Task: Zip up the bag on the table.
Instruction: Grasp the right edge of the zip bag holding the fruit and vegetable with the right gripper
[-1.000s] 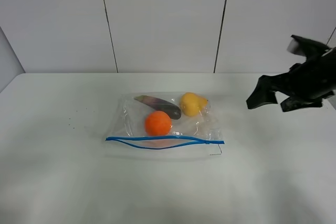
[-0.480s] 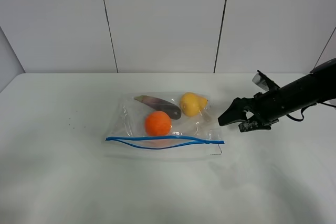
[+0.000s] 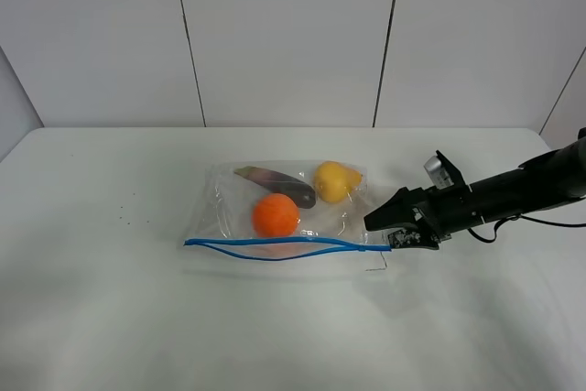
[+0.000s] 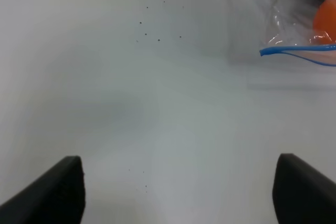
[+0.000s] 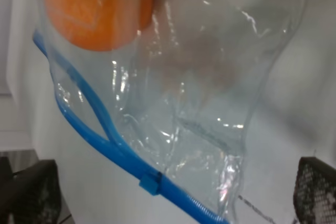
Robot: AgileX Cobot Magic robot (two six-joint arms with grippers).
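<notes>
Both the left gripper (image 4: 178, 190) and right gripper (image 3: 385, 231) gape empty — the bag (image 3: 284, 212) is light, limp and slippery, so its stiffer blue slider (image 5: 152, 184) looks the place to pinch.

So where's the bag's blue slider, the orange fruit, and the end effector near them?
slider (image 5: 151, 184), right wrist view, its blue tab.
orange fruit (image 3: 276, 215), exterior high view, middle of its skin.
right end effector (image 3: 381, 234), exterior high view, midway between fingertips.

- Right arm (image 3: 517, 188): black, slim, tube-like.
- Pale grey camera block (image 3: 442, 171) on its wrist.
- Thin black cable (image 3: 554, 222) beside it.
- Right fingers (image 5: 316, 183): black, mesh-textured pads.
- Left fingers (image 4: 50, 192): plain matte black.
</notes>
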